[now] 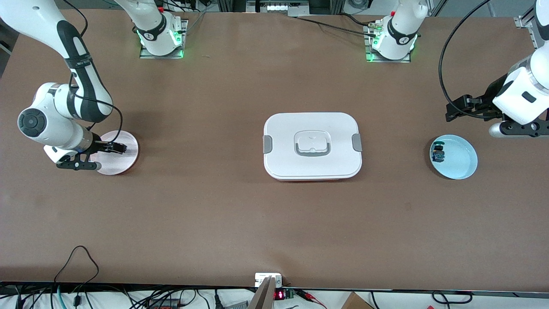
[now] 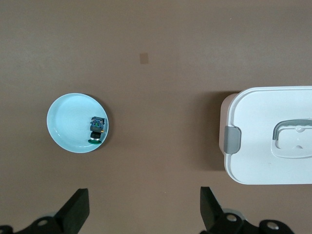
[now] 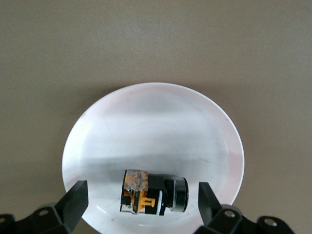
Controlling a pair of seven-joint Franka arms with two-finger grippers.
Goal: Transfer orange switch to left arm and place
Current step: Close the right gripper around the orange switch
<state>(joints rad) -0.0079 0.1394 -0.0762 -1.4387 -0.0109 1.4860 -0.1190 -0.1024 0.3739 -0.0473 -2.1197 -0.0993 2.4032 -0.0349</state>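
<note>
Hovering low over the pink plate (image 1: 122, 150) at the right arm's end of the bench (image 1: 274, 223), the right hand (image 1: 116, 148) has its fingers spread wide and grips nothing. The orange switch (image 3: 153, 195) lies on its side in that plate, directly below and between the two fingers (image 3: 78, 200). Its long axis appears to run across the gap from one finger toward the other, with the black button end toward one finger. The right arm is therefore the nearer one by far.

The left hand (image 1: 465, 107) waits, equally wide and empty, high in the air, well away from the blue plate (image 1: 461, 165) at the left arm's end. That plate holds a similar blue-bodied switch (image 2: 96, 129). The box (image 1: 312, 146) stands mid-bench, squarely between the two plates.

No brand, label or legible writing shows on the switch, plates or box.
</note>
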